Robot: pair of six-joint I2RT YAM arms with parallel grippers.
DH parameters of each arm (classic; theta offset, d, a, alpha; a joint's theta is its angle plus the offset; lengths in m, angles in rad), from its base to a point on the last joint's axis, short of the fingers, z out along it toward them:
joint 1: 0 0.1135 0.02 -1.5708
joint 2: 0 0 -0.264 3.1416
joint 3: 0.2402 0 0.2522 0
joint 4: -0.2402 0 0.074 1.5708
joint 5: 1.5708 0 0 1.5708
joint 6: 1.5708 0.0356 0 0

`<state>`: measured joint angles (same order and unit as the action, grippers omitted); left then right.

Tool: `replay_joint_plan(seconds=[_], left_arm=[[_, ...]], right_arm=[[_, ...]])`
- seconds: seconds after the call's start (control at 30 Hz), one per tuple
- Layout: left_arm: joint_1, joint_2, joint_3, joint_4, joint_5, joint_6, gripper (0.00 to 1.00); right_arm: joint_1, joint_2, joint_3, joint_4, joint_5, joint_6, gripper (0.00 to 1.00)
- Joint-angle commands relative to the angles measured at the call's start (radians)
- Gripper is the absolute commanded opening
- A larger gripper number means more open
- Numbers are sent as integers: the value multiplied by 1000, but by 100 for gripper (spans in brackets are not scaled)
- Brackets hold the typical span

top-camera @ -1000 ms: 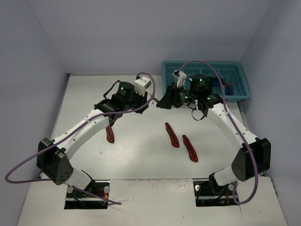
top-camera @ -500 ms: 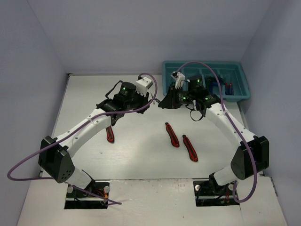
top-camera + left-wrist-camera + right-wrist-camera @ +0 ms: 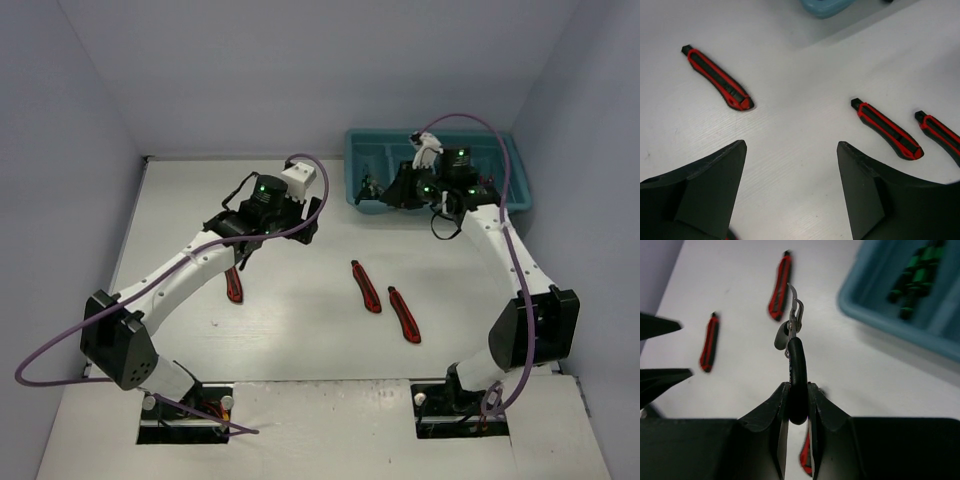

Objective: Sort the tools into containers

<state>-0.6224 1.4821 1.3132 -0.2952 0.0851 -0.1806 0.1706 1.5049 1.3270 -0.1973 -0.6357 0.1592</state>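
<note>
My right gripper (image 3: 797, 390) is shut on the dark handle of a pair of pliers (image 3: 795, 352), whose metal tip points away from the wrist. In the top view this gripper (image 3: 383, 192) hangs over the left end of the teal tray (image 3: 521, 175). My left gripper (image 3: 308, 216) is open and holds nothing; bare table shows between its fingers (image 3: 715, 185). Four red-and-black utility knives lie on the table: one at the left (image 3: 233, 283), two in the middle (image 3: 366, 286) (image 3: 404, 314), one hidden under my left gripper in the top view. The left wrist view shows them too (image 3: 717, 80) (image 3: 886, 129) (image 3: 940, 134).
Green-handled tools (image 3: 915, 275) lie in a compartment of the tray (image 3: 890, 325). More tools (image 3: 487, 185) sit in its right part. The tray's corner (image 3: 827, 6) shows at the top of the left wrist view. Grey walls close off the back and both sides of the table.
The two grippers were together mid-table. The left gripper has opened and stayed there. The right gripper has closed on the pliers and carried them right, to the tray's left end.
</note>
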Motion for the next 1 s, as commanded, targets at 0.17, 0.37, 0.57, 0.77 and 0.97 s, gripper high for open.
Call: replay_joint_plan(seconds=[0.17,0.37,0.57,0.77,0.97], left_arm=[[184,-162,-47,-164,-85,-87,70],[224,-262,-112,-250,-134,-28,70],[224,-329,-172,-282,-154,-40,70],[225,-352,-196,-305,-135,-52,70],[225,-349,-203,-308,-117,-68,70]], right_arm=[[-245,119,188,-50,295,-191,0],[-349,257,330,-50,401,-279,0],[-375,434,480,-48,371,-346,0],[-375,597,614,-48,298,-353,0],[-372,639,673,-48,318,-335,28]])
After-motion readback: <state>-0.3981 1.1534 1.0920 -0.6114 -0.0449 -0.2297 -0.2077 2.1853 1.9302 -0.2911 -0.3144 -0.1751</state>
